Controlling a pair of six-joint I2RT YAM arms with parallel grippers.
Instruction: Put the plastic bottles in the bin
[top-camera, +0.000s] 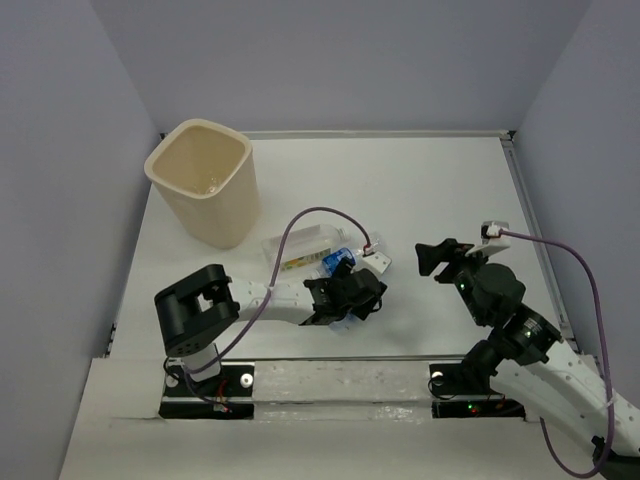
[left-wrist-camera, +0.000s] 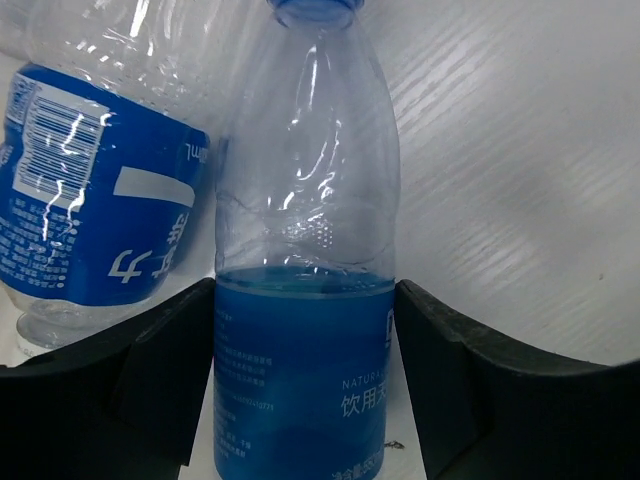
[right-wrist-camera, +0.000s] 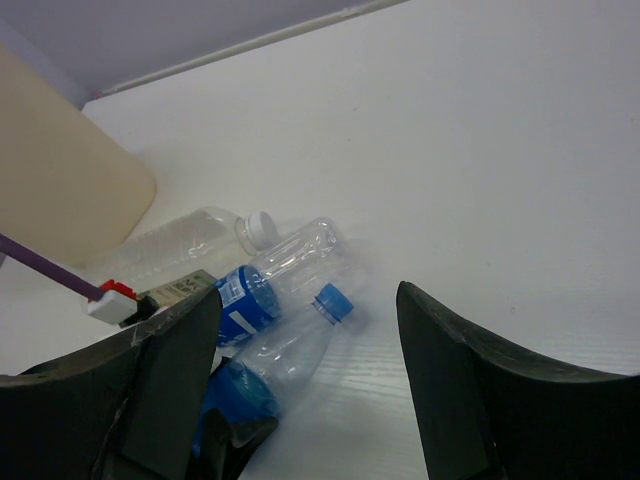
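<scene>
A clear bottle with a blue label and blue cap (left-wrist-camera: 305, 360) lies on the table between the jaws of my left gripper (left-wrist-camera: 305, 290), which is open, with both fingers close against the bottle's sides. A second blue-label bottle (left-wrist-camera: 100, 200) lies just left of it. In the top view, my left gripper (top-camera: 345, 292) is low over the bottle cluster, beside a squarish bottle with a white-yellow-green label (top-camera: 300, 250). The cream-beige bin (top-camera: 205, 180) stands upright at the far left. My right gripper (top-camera: 440, 258) is open and empty, to the right of the bottles.
The right wrist view shows the blue-capped bottle (right-wrist-camera: 290, 350), the second blue-label bottle (right-wrist-camera: 280, 270), a clear white-capped bottle (right-wrist-camera: 190, 240) and the bin's side (right-wrist-camera: 60, 180). A purple cable (top-camera: 320, 215) loops over the left arm. A raised rail (top-camera: 535, 230) borders the table's right edge.
</scene>
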